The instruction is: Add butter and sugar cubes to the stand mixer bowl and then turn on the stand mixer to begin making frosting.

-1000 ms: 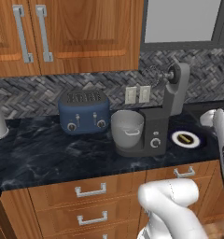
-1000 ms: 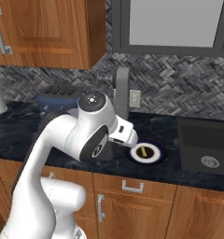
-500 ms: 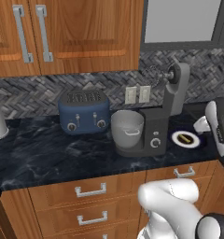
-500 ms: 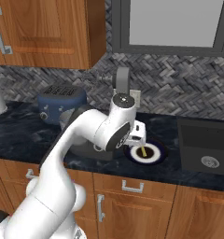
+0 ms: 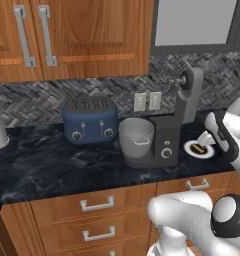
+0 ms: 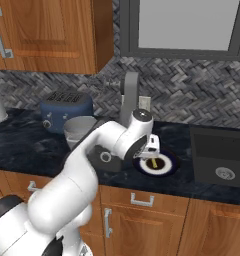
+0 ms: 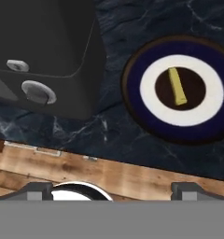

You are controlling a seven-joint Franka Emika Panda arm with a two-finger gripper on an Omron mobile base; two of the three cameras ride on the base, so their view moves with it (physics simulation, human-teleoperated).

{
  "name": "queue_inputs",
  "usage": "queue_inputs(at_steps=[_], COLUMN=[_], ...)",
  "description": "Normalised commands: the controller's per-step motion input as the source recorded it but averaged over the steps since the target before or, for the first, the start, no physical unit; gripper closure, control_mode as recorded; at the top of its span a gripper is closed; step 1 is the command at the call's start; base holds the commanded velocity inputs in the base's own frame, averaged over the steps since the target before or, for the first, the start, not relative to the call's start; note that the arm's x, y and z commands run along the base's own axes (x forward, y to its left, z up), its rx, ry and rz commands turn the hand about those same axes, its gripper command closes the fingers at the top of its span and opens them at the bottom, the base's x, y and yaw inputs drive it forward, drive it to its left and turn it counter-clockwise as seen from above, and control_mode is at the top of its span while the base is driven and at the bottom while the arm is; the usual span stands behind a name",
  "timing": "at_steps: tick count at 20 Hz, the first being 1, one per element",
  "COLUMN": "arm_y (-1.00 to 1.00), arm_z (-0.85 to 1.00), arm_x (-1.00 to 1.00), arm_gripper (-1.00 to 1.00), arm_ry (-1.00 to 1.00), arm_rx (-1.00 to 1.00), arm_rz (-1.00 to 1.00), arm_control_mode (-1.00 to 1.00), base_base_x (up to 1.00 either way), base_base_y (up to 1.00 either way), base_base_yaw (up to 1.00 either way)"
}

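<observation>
Well, the butter [image 7: 178, 87] is a little yellow stick, thin and long, and it lies flat in the dark middle of a round plate [image 7: 207, 126] with a white ring and a blue rim. It looks light and probably soft and a bit slippery (so squeeze gently), best held across its narrow sides. The plate sits on the dark counter [image 5: 52, 165], just beside the stand mixer [image 5: 172, 135]. The gripper [image 7: 111, 189] hangs above with its fingers wide apart, holding nothing.
</observation>
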Motion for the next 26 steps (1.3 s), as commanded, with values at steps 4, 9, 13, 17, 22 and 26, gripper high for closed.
queue_inputs(at_steps=[4,9,13,17,22,26], arm_y=[-0.26,-0.32,-0.3,-0.18,-0.08,-0.05], arm_z=[-0.24,-0.24,-0.32,-0.36,-0.38,-0.33], arm_x=[0.44,0.42,0.28,0.33,0.32,0.3], arm_gripper=[-1.0,-1.0,-1.0,-1.0,-1.0,-1.0], arm_ry=[0.08,0.04,0.01,0.0,0.03,0.02], arm_rx=[0.0,0.01,0.02,0.02,0.02,0.01], arm_rz=[0.04,0.05,0.08,0.09,0.1,0.09], arm_control_mode=[-1.0,-1.0,-1.0,-1.0,-1.0,-1.0], base_base_x=[0.0,0.0,0.0,0.0,0.0,0.0], base_base_y=[0.0,0.0,0.0,0.0,0.0,0.0], base_base_yaw=[0.0,0.0,0.0,0.0,0.0,0.0])
